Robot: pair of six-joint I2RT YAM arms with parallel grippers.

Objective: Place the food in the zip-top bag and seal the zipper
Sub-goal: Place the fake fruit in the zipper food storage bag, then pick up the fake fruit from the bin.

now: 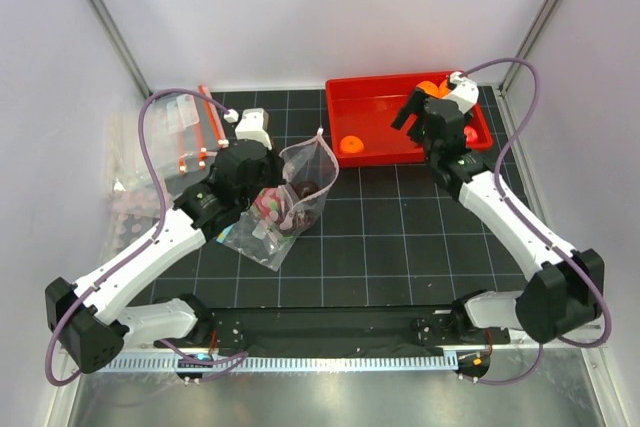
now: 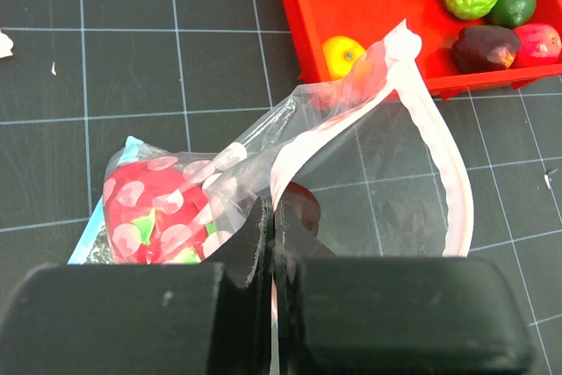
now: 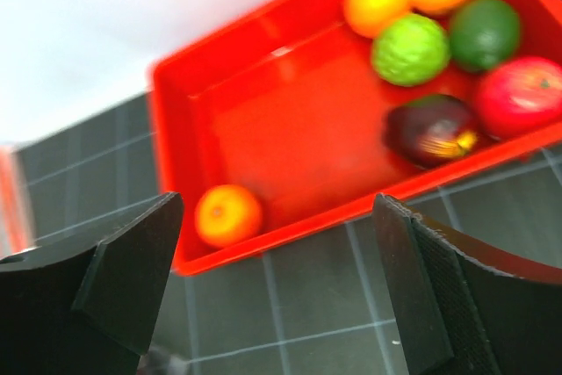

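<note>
While the left pincer [image 2: 270, 217] is clamped on the rim of the clear polka-dotted zip-top plastic bag [image 2: 386, 173], its pale pink zipper strip [image 2: 450, 169] gapes open on the black gridded bench [image 2: 132, 68] beside the red plastic tray [image 3: 263, 129]. A pink dragon fruit with green scales [image 2: 149, 208] lies inside the bag. The right pincer [image 3: 277, 217] hangs over the tray, jaws wide apart, empty.

The left arm [image 1: 150, 247] reaches far and to the right from its near-left base. The left gripper [image 2: 270, 234] has its jaws pressed together on the wall of the zip-top bag [image 2: 386, 173]. The right arm [image 1: 505, 209] stretches toward the far side, wrist pitched down. The right gripper [image 3: 277, 208] has its jaws spread wide and holds nothing.
</note>
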